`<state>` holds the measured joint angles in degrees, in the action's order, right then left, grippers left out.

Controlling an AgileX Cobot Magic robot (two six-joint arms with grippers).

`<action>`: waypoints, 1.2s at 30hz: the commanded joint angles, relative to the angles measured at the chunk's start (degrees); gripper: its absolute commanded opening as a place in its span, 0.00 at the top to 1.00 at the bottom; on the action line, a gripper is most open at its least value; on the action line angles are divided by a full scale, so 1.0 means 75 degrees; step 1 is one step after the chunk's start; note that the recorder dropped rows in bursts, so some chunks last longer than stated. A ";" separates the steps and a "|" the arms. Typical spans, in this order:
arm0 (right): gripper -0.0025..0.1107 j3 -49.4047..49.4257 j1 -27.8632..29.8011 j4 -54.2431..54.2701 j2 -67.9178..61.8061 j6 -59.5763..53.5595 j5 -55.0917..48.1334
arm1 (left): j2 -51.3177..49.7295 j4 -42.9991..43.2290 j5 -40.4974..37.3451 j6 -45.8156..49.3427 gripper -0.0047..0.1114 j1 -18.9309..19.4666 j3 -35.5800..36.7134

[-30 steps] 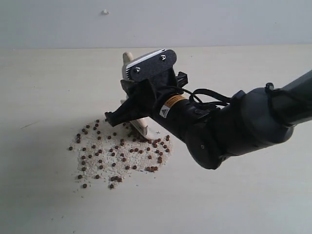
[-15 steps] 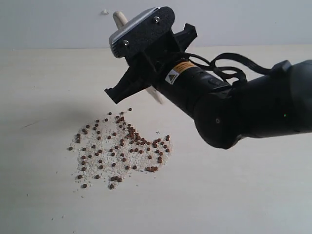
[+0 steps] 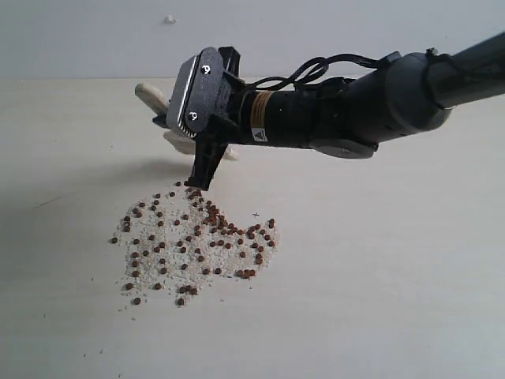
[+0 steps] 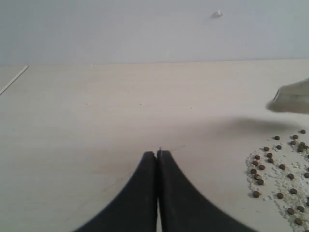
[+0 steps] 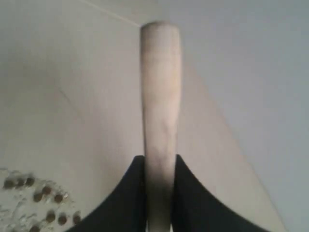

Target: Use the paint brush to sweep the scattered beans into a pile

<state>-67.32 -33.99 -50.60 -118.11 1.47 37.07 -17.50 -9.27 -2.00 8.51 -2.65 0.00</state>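
Observation:
The beans (image 3: 197,245) lie in a loose patch of reddish-brown dots and whitish crumbs on the pale table (image 3: 394,300). My right gripper (image 3: 185,146) hangs above the patch's far edge, shut on the paint brush. The brush's wooden handle end (image 3: 150,93) sticks out to the left, and its bristle end is mostly hidden behind the gripper. In the right wrist view the handle (image 5: 160,87) runs out from between the black fingers (image 5: 130,193), with beans (image 5: 38,198) to one side. My left gripper (image 4: 157,153) is shut and empty, well above bare table, with beans (image 4: 280,174) off to its side.
The right arm (image 3: 355,110) reaches across from the right, above the table's far half. A grey wall (image 3: 316,31) with a small white speck (image 3: 170,19) rises behind the table. A few stray beans (image 3: 136,300) lie at the patch's near left edge.
The right gripper lifted the brush off the far right part of the patch, then swung left and turned, so it now hangs over the patch's far edge.

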 commanded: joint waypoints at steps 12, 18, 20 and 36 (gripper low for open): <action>0.98 -0.0518 0.0092 -0.6071 0.0107 0.6840 0.0895 | 0.0031 -0.0047 0.0021 0.0019 0.96 -0.0017 0.0000; 0.98 -0.0518 0.0092 -0.5753 0.0816 0.6584 0.0930 | 0.0031 -0.0047 0.0021 0.0019 0.96 -0.0017 0.0000; 0.98 -0.0518 0.0092 -0.5376 0.0889 0.5620 0.0848 | 0.0031 -0.0047 0.0021 0.0019 0.96 -0.0017 0.0000; 0.98 -0.2584 0.0554 -0.4724 -0.1302 0.3301 0.3723 | 0.0031 -0.0047 0.0021 0.0019 0.96 -0.0017 0.0000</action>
<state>-82.77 -31.08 -85.22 -125.35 24.80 61.01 -17.50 -9.27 -2.00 8.51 -2.65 0.00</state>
